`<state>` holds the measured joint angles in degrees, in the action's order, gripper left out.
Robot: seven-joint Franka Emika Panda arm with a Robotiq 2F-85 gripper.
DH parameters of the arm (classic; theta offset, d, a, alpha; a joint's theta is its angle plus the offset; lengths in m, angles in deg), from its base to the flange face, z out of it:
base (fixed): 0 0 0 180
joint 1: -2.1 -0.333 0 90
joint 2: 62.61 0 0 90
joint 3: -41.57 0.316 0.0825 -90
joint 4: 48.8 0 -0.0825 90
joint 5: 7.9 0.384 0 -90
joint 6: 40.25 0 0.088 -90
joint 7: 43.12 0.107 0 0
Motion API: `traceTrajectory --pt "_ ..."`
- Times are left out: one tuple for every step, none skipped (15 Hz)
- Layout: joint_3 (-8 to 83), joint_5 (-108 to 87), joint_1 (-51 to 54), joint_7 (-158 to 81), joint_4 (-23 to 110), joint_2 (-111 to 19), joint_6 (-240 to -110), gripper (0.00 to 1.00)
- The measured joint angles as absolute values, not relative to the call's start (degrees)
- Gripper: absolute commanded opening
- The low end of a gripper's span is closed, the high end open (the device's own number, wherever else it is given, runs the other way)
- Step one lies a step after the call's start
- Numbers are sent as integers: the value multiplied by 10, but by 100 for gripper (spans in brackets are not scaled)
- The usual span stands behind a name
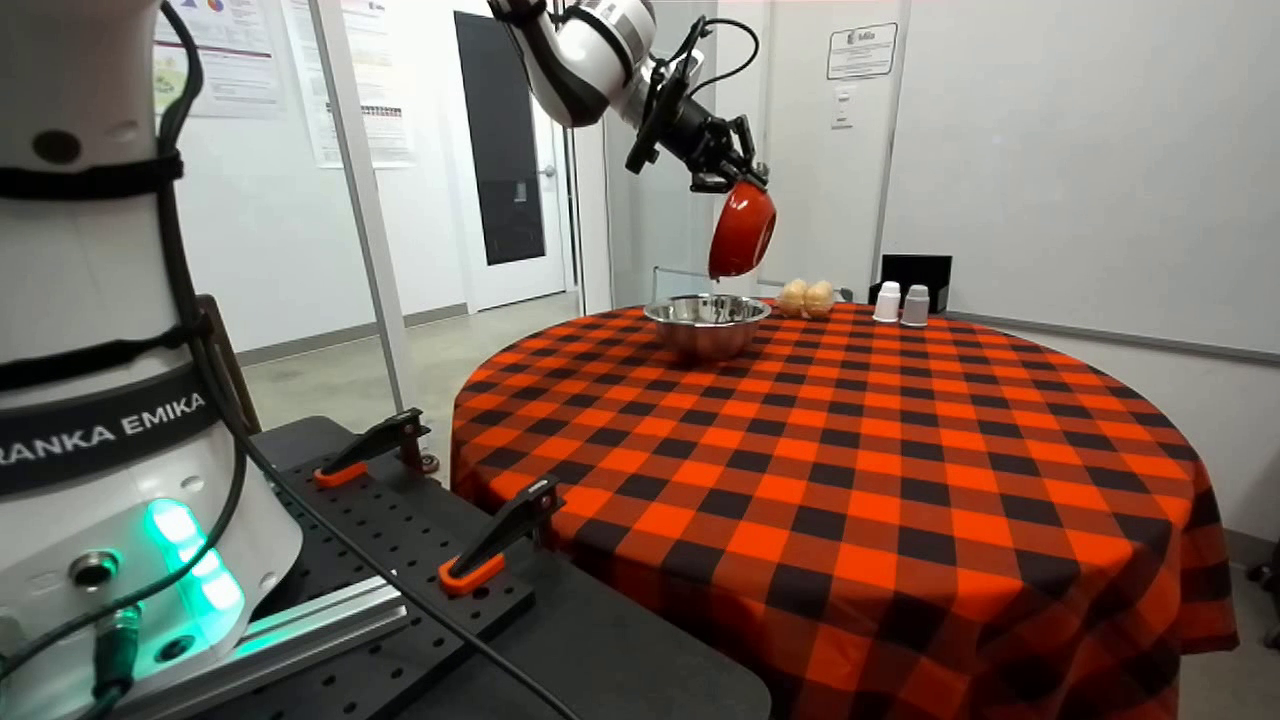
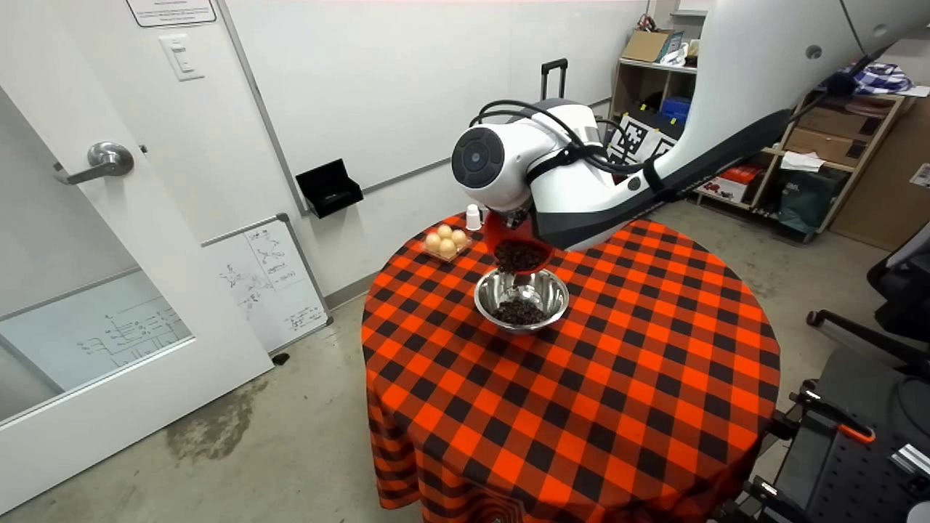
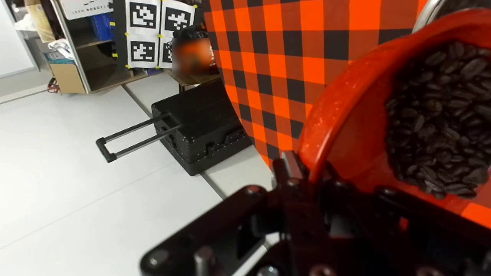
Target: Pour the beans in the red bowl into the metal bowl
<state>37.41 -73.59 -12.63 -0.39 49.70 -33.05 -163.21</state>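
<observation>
The red bowl [image 1: 742, 230] hangs steeply tilted above the metal bowl [image 1: 707, 335], its lower lip over that bowl's opening. My gripper [image 1: 742, 180] is shut on the red bowl's upper rim; in the wrist view the fingers [image 3: 309, 173] pinch the rim of the red bowl [image 3: 345, 111]. Dark beans [image 3: 441, 122] still lie in the red bowl. In an exterior view, beans [image 2: 517, 256] gather at its lip, and more beans [image 2: 519, 312] lie in the upright metal bowl [image 2: 558, 299]. A dark patch between the bowls may be falling beans. The wrist view shows only the metal bowl's edge [image 3: 424, 17].
A clear pack of round pale things [image 2: 446, 242] stands behind the metal bowl. White cups [image 1: 887, 302] stand near the table's far edge. The round table has a red-black checked cloth [image 1: 850, 450]. A black case [image 3: 195, 126] stands beyond the table by the whiteboard.
</observation>
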Motion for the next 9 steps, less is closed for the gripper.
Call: traceTrajectory --pt "376 -748 -126 6 499 -332 -1629 3" --pt "378 -759 -126 14 502 -334 -1625 3" --pt "381 -768 -126 21 505 -336 -1620 3" --pt "384 -775 -125 27 509 -338 -1616 3" --pt "387 -780 -125 31 513 -340 -1612 3" --pt "391 -782 -124 33 516 -341 -1607 3" --pt "395 -782 -123 33 517 -342 -1603 3" --pt "398 -782 -122 33 518 -342 -1598 3" --pt "401 -782 -120 33 519 -342 -1593 3"
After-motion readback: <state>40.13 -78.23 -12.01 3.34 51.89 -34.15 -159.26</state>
